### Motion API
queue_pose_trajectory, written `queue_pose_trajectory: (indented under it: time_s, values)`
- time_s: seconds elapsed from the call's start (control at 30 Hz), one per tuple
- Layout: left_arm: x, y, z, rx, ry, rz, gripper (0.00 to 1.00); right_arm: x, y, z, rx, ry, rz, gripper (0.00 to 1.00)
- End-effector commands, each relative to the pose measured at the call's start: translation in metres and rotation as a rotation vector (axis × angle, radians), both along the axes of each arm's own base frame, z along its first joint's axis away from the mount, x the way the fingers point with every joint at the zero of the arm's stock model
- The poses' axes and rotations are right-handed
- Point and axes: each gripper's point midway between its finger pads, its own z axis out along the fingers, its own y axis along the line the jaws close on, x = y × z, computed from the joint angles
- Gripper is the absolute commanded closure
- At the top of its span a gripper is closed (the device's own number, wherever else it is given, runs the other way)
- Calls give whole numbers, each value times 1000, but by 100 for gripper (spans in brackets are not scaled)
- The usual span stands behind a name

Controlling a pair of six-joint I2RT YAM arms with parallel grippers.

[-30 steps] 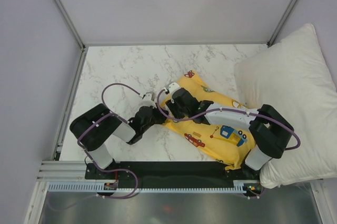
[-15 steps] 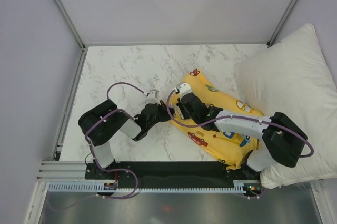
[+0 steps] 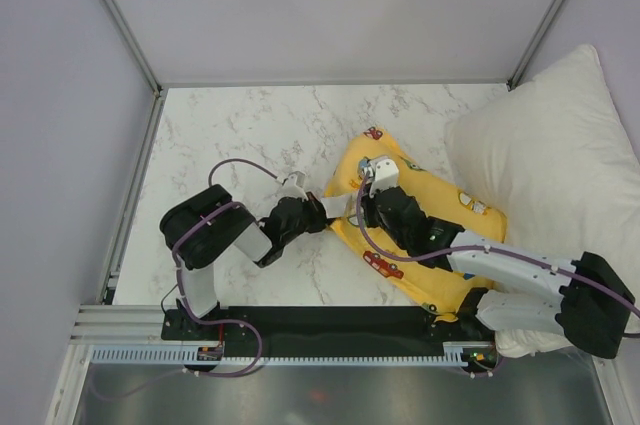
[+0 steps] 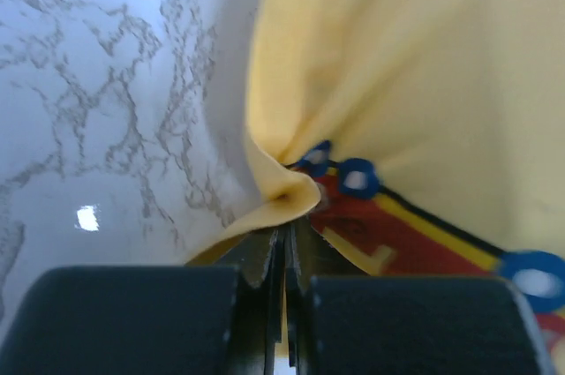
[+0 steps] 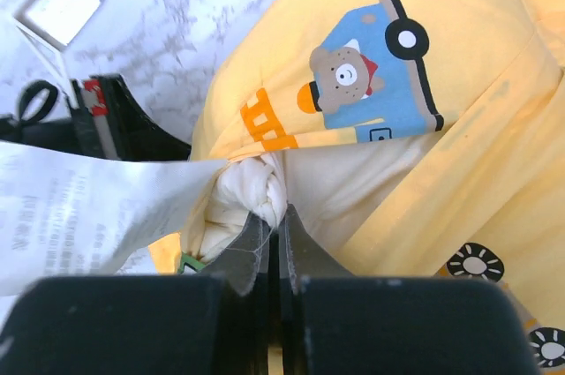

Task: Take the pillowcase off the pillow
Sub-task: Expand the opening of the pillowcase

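Note:
The yellow pillowcase (image 3: pixel 445 210) with cartoon vehicles lies at the table's right middle, still around the pillow. My left gripper (image 3: pixel 326 213) is at its left edge, shut on a folded yellow hem of the pillowcase (image 4: pixel 287 194). Its fingertips (image 4: pixel 305 251) meet on that fold. My right gripper (image 3: pixel 356 207) reaches in from the right just beside it. In the right wrist view this gripper (image 5: pixel 275 227) is shut on a bunched cream corner of the pillow (image 5: pixel 256 185) poking out of the pillowcase (image 5: pixel 459 110) opening. The rest of the pillow is hidden inside.
A much larger white pillow (image 3: pixel 555 175) leans against the right wall and touches the yellow case. A white printed label (image 5: pixel 79 212) hangs by the opening. Marble tabletop (image 3: pixel 240 135) stretches left and back, with metal frame rails (image 3: pixel 135 195) along the edges.
The right gripper went from open to shut on the pillow's cream corner, and it rose. The left gripper kept its hold and shifted slightly right; the case moved back a little.

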Motion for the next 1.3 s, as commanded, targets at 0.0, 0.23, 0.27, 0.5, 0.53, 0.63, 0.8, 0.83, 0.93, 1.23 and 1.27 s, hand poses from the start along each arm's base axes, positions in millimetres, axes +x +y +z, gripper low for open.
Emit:
queue_pose_trajectory:
  time_s: [0.0, 0.23, 0.27, 0.5, 0.53, 0.63, 0.8, 0.83, 0.93, 1.23, 1.27]
  values:
    - [-57, 79, -115, 404, 313, 50, 98, 18, -32, 86, 138, -203, -191, 100]
    - [-47, 69, -98, 383, 247, 36, 98, 13, -22, 93, 112, -191, -134, 100]
    - [-47, 71, -97, 408, 246, 35, 98, 13, -20, 92, 111, -189, -129, 100]
    - [-33, 73, -22, 356, 70, 53, 98, 6, -11, 74, 113, -152, -91, 100]
    - [-32, 77, 3, 344, 33, 69, 98, 5, -8, 69, 113, -142, -78, 100]
    - [-28, 93, 65, 337, -111, 125, 98, 2, -4, 59, 125, -125, -62, 100]
    - [-30, 99, 162, 269, -315, 165, 72, 0, 1, 51, 121, -110, -40, 100]
    - [-32, 95, 169, 289, -333, 128, 66, -1, 2, 48, 116, -105, -32, 100]
    - [-29, 80, 185, 330, -353, 74, 51, -2, 5, 49, 124, -104, -22, 100]
    - [-33, 19, 184, 381, -348, -58, 27, -7, 5, 47, 127, -100, -7, 100]
    - [-33, 14, 186, 378, -350, -64, 26, -8, 5, 47, 127, -101, -6, 100]
